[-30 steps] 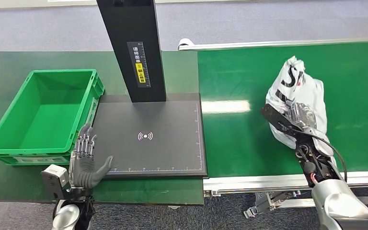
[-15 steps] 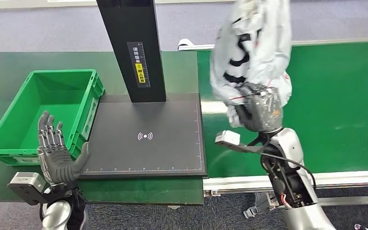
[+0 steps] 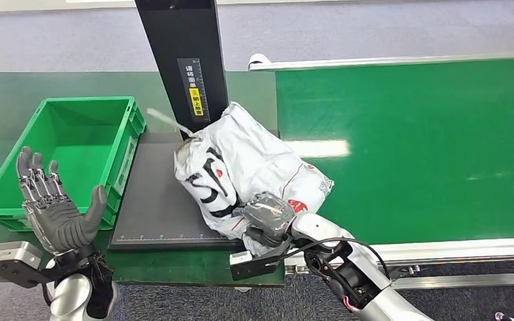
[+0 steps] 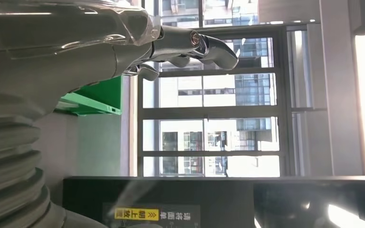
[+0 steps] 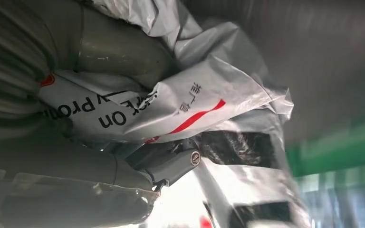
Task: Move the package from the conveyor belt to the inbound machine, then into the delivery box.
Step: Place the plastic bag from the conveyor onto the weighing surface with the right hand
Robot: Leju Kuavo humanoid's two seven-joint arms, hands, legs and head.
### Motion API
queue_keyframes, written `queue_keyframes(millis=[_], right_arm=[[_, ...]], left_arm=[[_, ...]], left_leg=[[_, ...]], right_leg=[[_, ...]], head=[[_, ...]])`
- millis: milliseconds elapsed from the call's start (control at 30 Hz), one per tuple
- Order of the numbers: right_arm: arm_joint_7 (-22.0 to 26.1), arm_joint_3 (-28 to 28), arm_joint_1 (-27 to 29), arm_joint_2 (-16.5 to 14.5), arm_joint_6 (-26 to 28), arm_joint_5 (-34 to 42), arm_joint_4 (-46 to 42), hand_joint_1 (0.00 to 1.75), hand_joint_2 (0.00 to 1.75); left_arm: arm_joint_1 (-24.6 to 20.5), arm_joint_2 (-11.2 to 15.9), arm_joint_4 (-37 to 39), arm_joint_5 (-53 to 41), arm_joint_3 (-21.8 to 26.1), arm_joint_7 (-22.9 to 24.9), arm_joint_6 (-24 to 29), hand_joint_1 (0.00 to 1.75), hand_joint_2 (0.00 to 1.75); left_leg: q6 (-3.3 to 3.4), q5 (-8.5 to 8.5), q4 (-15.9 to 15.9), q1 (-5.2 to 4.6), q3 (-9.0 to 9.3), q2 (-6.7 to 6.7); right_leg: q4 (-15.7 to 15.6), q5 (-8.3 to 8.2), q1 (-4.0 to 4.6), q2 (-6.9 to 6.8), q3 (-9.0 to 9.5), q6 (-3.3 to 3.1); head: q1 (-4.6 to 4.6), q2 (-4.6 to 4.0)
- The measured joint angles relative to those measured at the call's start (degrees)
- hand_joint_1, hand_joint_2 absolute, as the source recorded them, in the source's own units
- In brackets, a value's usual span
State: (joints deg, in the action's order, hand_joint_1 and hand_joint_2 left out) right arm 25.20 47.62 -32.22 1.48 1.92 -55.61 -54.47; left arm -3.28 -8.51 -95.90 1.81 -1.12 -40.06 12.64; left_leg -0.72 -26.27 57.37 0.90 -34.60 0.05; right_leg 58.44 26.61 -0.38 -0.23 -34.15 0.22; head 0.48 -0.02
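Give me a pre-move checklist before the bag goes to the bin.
1. Bag on the scanner plate: ok, though its right side overhangs toward the belt.
2. Right hand grips the bag: ok, fingers wrapped in the plastic in the right wrist view.
3. Left hand free: ok, raised, fingers apart, holding nothing.
4. Bin ready: ok, nothing inside.
5. Scan registered: cannot tell.
6. Bag clear of the column: not ok, it lies against the base.

Grey carpet floor point(image 3: 375, 30) lying beyond a dark green table point(image 3: 13, 87). Tall grid-paned windows point(image 4: 209, 128) showing past the fingertips in the left wrist view, daylight pouring in, buildings standing outside.
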Motion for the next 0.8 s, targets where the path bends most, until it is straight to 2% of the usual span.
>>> queue_keyframes(millis=[133, 267, 333, 400, 467, 533, 800], right_arm=[[0.21, 2.86, -2.37, -1.25, -4.39, 2.09, 6.53, 1.75, 1.75], [-0.26, 4.58, -4.27, -2.04, -2.45, 2.14, 10.15, 1.75, 1.75], [-0.20, 5.02, -4.38, -2.22, 1.69, 2.08, 10.81, 1.16, 1.75], [0.39, 5.09, -3.93, -2.20, 7.09, 2.48, 10.68, 0.39, 1.75], [0.81, 4.84, -3.13, -2.00, 11.85, 3.01, 9.59, 0.10, 1.75], [0.78, 4.43, -2.39, -1.80, 14.43, 3.18, 7.96, 0.00, 1.75], [1.94, -1.31, 1.94, -0.56, 22.54, 7.65, -1.33, 0.00, 1.75]], left_arm=[[-0.60, 0.06, 1.39, -0.56, -0.80, 0.00, -1.00, 0.00, 1.75], [-0.85, 0.06, 2.33, -0.61, -1.28, 0.00, -1.06, 0.00, 1.75], [-0.73, 0.05, 2.45, -0.61, -1.30, 0.00, -1.11, 0.00, 1.75], [-0.43, 0.04, 2.46, -0.60, -1.27, 0.00, -1.38, 0.00, 1.75], [-0.05, 0.03, 2.46, -0.60, -1.24, 0.00, -1.68, 0.00, 1.75], [0.17, 0.03, 2.46, -0.64, -1.21, 0.00, -1.78, 0.00, 1.75], [0.35, -0.01, 2.48, -1.12, -0.94, 0.00, -1.69, 0.00, 1.75]], left_leg=[[0.00, -0.01, 0.00, 0.00, 0.12, 0.06], [-0.01, -0.03, 0.00, 0.00, 0.33, 0.14], [-0.01, -0.03, -0.01, 0.00, 0.35, 0.13], [-0.01, -0.02, -0.01, 0.00, 0.35, 0.12], [0.00, -0.01, -0.01, 0.00, 0.34, 0.13], [0.00, -0.01, 0.00, 0.00, 0.33, 0.12], [-0.01, -0.04, 0.00, 0.00, 0.18, 0.08]], right_leg=[[-0.01, 0.00, 0.00, 0.05, 0.07, 0.00], [-0.01, 0.00, 0.00, 0.11, 0.24, -0.01], [-0.01, 0.00, 0.00, 0.11, 0.28, -0.01], [-0.01, 0.00, 0.00, 0.11, 0.29, -0.01], [-0.01, -0.01, 0.00, 0.11, 0.28, 0.00], [0.00, -0.02, 0.00, 0.11, 0.27, 0.00], [-0.01, 0.00, 0.00, 0.09, 0.13, 0.00]], head=[[0.00, 0.00], [-0.01, 0.00], [-0.01, 0.01], [0.01, 0.01], [0.01, 0.00], [-0.01, -0.01], [0.00, 0.00]])
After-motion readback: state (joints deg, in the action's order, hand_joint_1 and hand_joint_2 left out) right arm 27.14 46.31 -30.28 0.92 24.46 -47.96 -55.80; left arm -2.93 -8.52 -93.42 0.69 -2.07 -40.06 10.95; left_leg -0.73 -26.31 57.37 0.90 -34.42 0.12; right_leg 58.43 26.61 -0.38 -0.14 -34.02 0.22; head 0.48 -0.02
